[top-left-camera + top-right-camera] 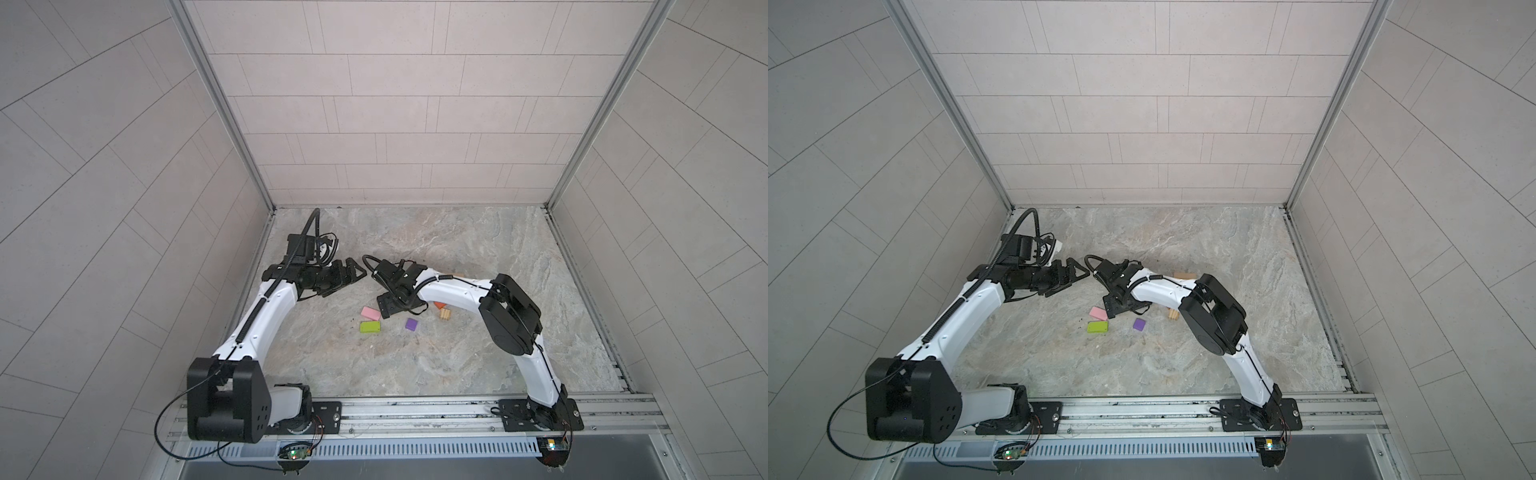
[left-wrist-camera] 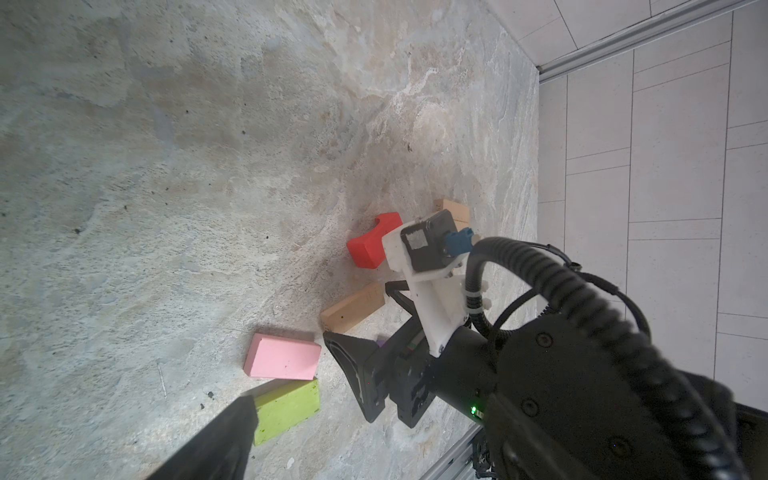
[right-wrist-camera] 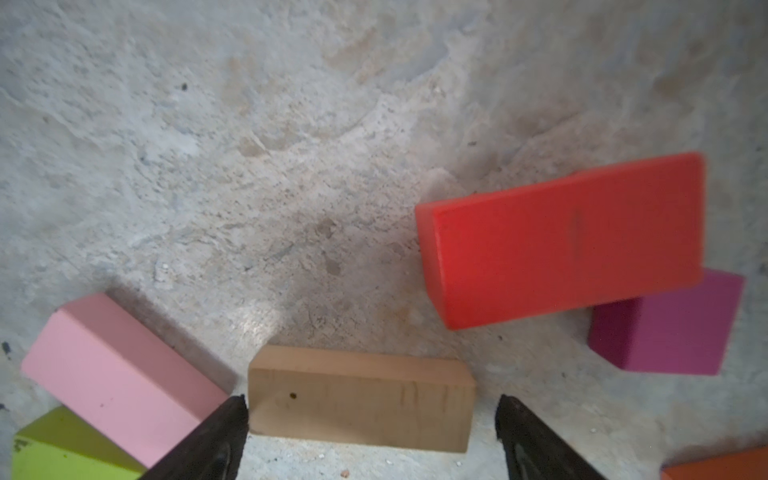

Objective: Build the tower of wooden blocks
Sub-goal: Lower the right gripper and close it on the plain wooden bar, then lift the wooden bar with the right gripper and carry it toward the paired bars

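While flat, tan bar (image 3: 361, 376) between spread right tool (image 3: 372, 401)

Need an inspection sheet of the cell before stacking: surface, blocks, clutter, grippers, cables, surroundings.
Surface: marbled tabletop, a few dark specks.
Job's things: blocks scattered, no tower yet. Seen are a pink block, lime green block, purple cube, red arch, tan bar, magenta cube and orange block.
Clutter: nothing seen.
Grippers: left gripper open, empty, clear of the blocks. Right gripper open, jaws straddling the tan bar.
Cables: corrugated cable arcs over the left wrist. Loose cable loop by the left base.
Surroundings: tiled walls, aluminium frame, front rail.
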